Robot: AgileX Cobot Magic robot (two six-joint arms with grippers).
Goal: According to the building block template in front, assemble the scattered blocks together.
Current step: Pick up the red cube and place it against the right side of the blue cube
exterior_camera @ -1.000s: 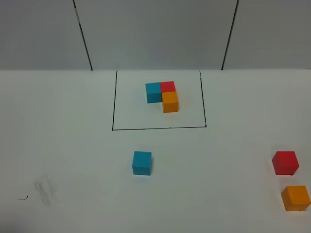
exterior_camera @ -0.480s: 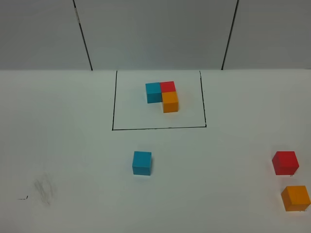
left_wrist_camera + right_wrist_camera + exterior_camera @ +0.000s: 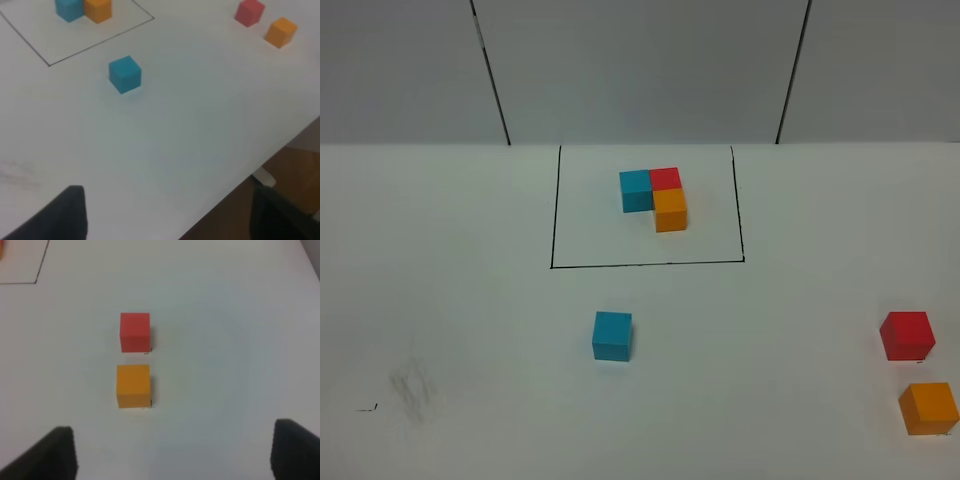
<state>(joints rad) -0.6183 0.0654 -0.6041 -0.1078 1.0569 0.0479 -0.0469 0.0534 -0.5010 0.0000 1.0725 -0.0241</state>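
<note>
Template (image 3: 655,197) first: you find it in the upper middle of the high view. Blue is on the left, red touches it on the right, and orange touches the red on the near side. All three are inside a thin black frame (image 3: 645,265) drawn on the tabletop (image 3: 470,300). I think the frame marks this trio as the model only, not to be moved.

The three loose blocks are not joined. The blue block (image 3: 612,335) stands alone a little below the frame, near the middle of the view. The red block (image 3: 907,335) and the orange block (image 3: 929,408) are at the lower right edge, near each other but not touching, and well apart from the blue one.

No arm shows in the high view. The left hand (image 3: 167,195) is wide and holds nothing, with the blue block ahead of it. The right hand (image 3: 175,427) is also wide and empty, and the red and orange blocks lie in a line ahead of it. This placing suits a shared work: each hand faces the blocks on its own side.

You are at the very start, as I judge it. When you join them, keep the model's order.
</note>
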